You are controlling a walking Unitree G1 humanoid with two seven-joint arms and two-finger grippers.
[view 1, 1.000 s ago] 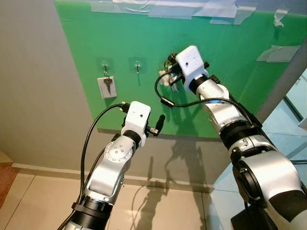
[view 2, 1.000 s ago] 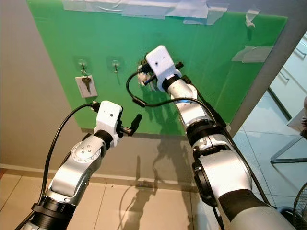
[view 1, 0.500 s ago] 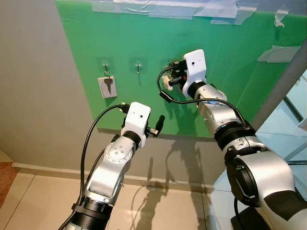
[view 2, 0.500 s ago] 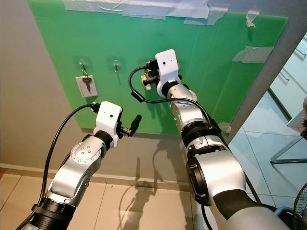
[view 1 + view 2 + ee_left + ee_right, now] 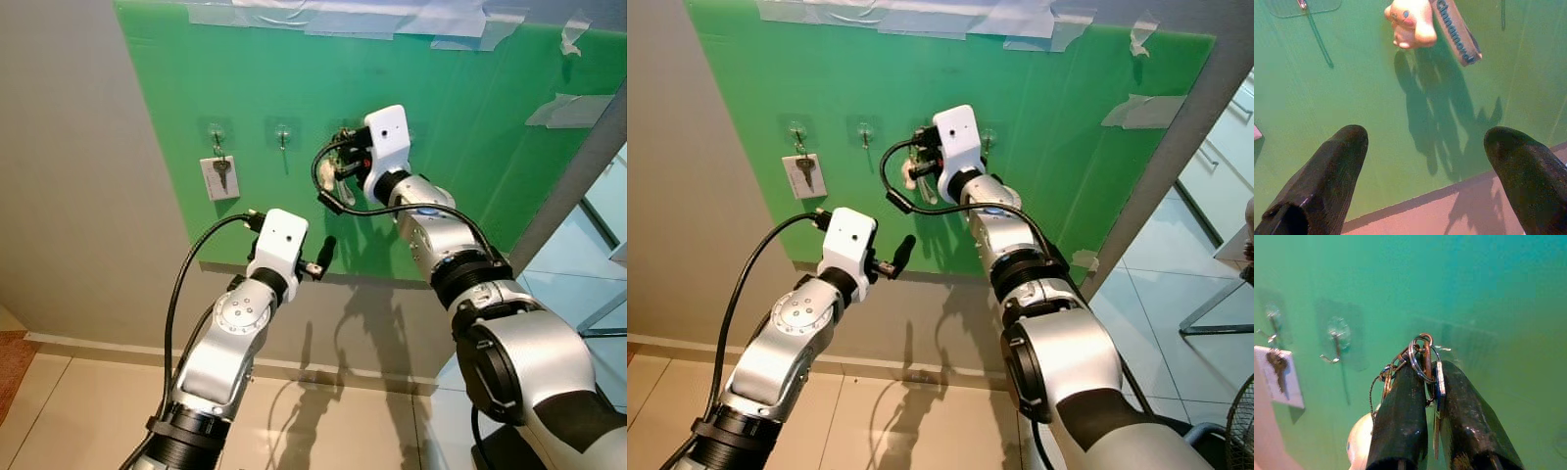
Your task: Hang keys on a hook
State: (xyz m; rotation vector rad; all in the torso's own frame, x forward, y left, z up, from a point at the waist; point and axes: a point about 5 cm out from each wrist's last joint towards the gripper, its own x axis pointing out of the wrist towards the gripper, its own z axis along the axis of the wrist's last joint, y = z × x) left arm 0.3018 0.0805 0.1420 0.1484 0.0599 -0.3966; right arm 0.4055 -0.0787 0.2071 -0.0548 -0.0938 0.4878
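Note:
My right gripper [image 5: 1430,368] is shut on a bunch of keys [image 5: 1422,357], with the ring poking out past the fingertips. In the head view the right gripper [image 5: 345,162] is held up against the green board [image 5: 470,147], close to a clear stick-on hook [image 5: 1447,348]. A pale plush charm [image 5: 1410,22] and a printed tag [image 5: 1454,29] dangle below the keys. To the left are an empty hook [image 5: 282,135] and a hook [image 5: 216,132] holding a key on a white tag [image 5: 218,177]. My left gripper [image 5: 325,253] is open, lower down, in front of the board's bottom edge.
The board is taped to a grey wall [image 5: 78,176]. Another clear hook [image 5: 988,137] sits just right of my right wrist. A black cable [image 5: 338,201] loops under the right wrist. Tiled floor [image 5: 88,411] lies below.
My right wrist has turned and carried the keys a little left and down along the board. The left arm has stayed still.

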